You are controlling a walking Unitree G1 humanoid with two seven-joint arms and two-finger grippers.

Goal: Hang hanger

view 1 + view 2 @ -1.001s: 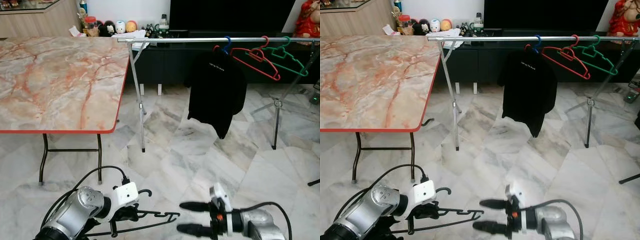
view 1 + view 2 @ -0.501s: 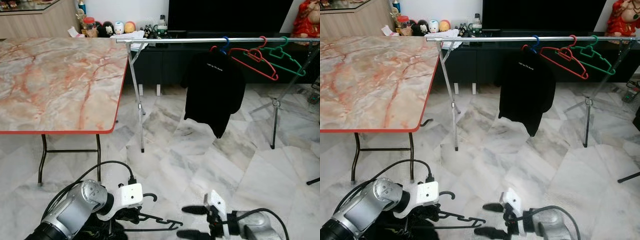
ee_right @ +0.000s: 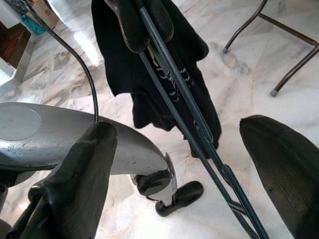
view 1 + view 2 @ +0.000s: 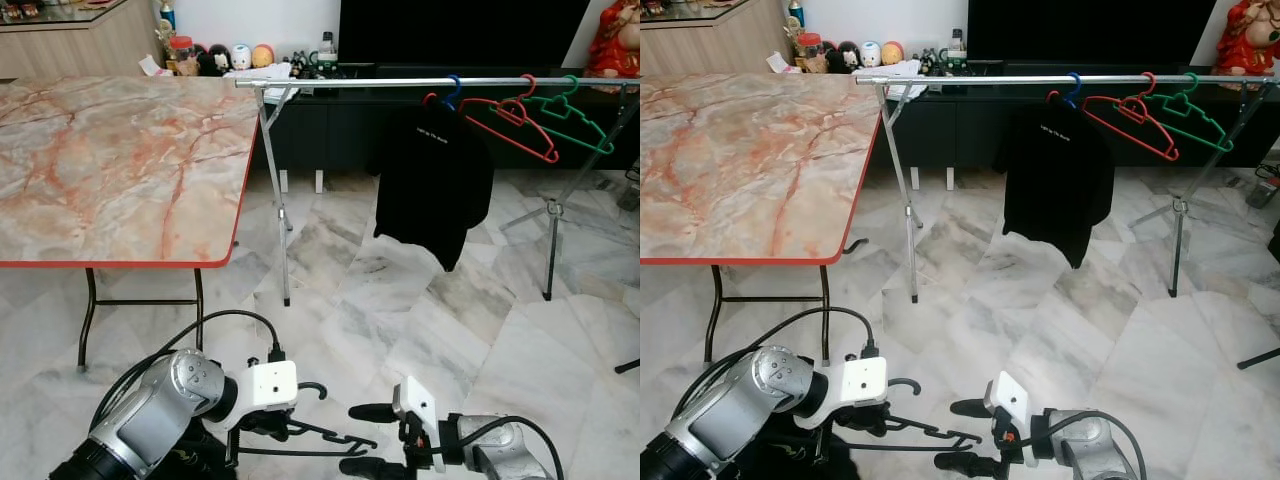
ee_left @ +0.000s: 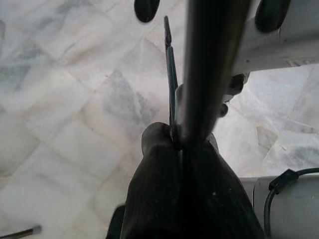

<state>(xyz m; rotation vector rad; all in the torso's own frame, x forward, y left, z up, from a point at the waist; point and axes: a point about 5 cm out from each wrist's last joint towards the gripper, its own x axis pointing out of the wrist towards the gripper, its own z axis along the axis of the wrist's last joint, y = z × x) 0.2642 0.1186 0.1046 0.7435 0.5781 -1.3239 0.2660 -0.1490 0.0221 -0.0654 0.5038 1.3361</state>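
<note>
Low at the near edge, the left gripper point(image 4: 262, 425) is clamped on a thin black hanger point(image 4: 325, 437) with a garment hanging dark beneath it; the hanger's notched arm juts toward the right gripper point(image 4: 365, 441), whose two long, rounded black fingers stand spread apart with the hanger's tip between them. From the left wrist, the ribbed black fingers point(image 5: 154, 189) pinch the hanger's slim edge, while a blurred dark bar crosses in front and hides much of the grip. From the right wrist, the hanger point(image 3: 189, 114) shows as paired grey-blue rods running between the parted fingers, with black cloth point(image 3: 149, 64) draped behind; how the cloth sits on the hanger cannot be made out. Beyond the grippers lies glossy veined marble floor point(image 4: 400, 300). Ahead and left of the left gripper stands a red-rimmed marble-patterned table point(image 4: 120, 170) on thin metal legs. Farther off, a chrome rail point(image 4: 400, 82) carries a black shirt point(image 4: 433, 180), a red hanger point(image 4: 510, 115) and a green hanger point(image 4: 575, 118).
</note>
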